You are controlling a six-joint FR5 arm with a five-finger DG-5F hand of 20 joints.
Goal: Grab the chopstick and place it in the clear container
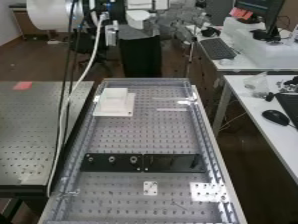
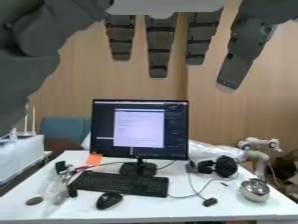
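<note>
In the high view the hand (image 1: 174, 22) is at the top, beyond the bench's far end and well above it. Its dark fingers (image 2: 159, 47) hang straight and spread in the wrist view, and the hand (image 2: 40, 45) is open with nothing held. A thin pale strip (image 1: 171, 109), possibly the chopstick, lies crosswise on the perforated bench near its far right side. To its left stands a whitish box-like piece (image 1: 114, 102) on a square base; whether this is the clear container I cannot tell. The hand touches neither.
A black plate with round fittings (image 1: 112, 161) crosses the bench's middle. Clear rails (image 1: 211, 150) edge the bench. White perforated plates (image 1: 208, 192) lie nearer. A perforated table (image 1: 40, 130) stands left. On the white desk (image 2: 193, 207) are a monitor (image 2: 140, 130), keyboard and metal bowl (image 2: 255, 190).
</note>
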